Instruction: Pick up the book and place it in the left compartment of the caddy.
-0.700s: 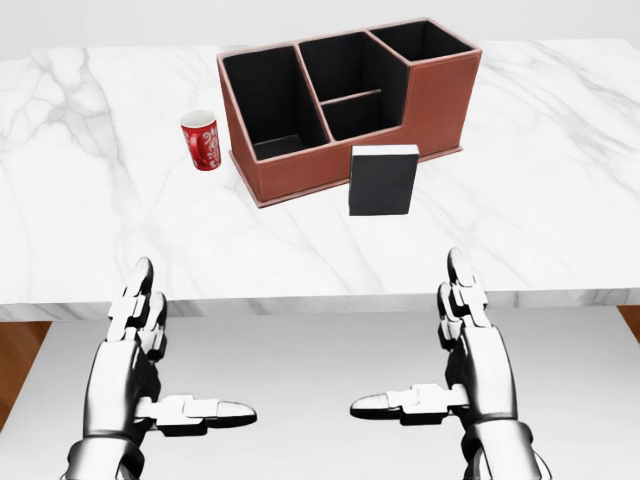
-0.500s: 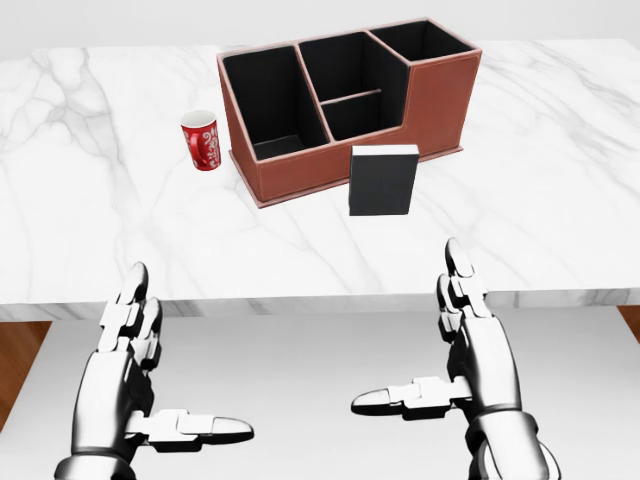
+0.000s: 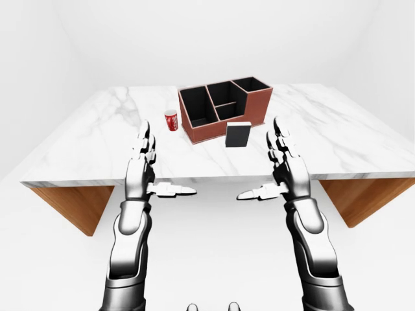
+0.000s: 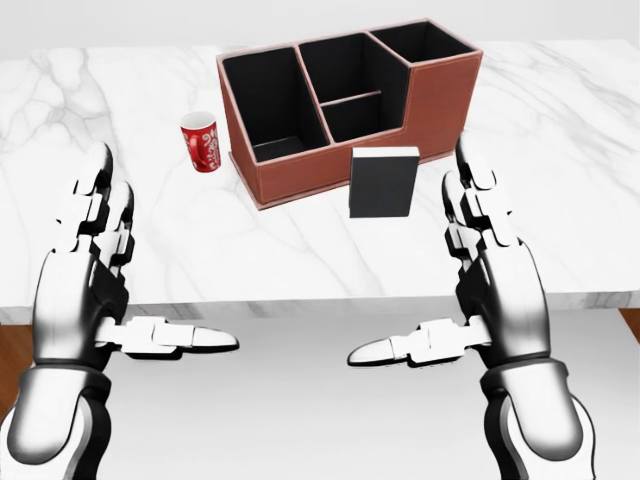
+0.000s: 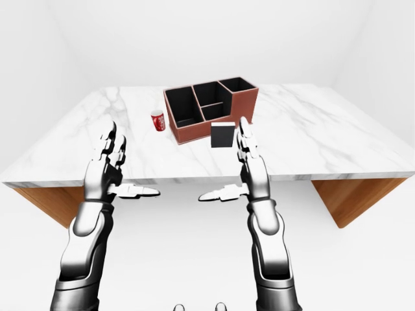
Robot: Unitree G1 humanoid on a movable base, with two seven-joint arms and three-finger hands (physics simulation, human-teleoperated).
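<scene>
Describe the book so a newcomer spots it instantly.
On the white marble table, find the reddish-brown caddy. The book stands upright just below the caddy's wall in the head view. It is the only plain black slab with a white top edge; the other loose item is a red cup.

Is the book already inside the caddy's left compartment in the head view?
No, the book stands upright on the marble table just below the caddy in the picture, and the left compartment is empty.
</scene>
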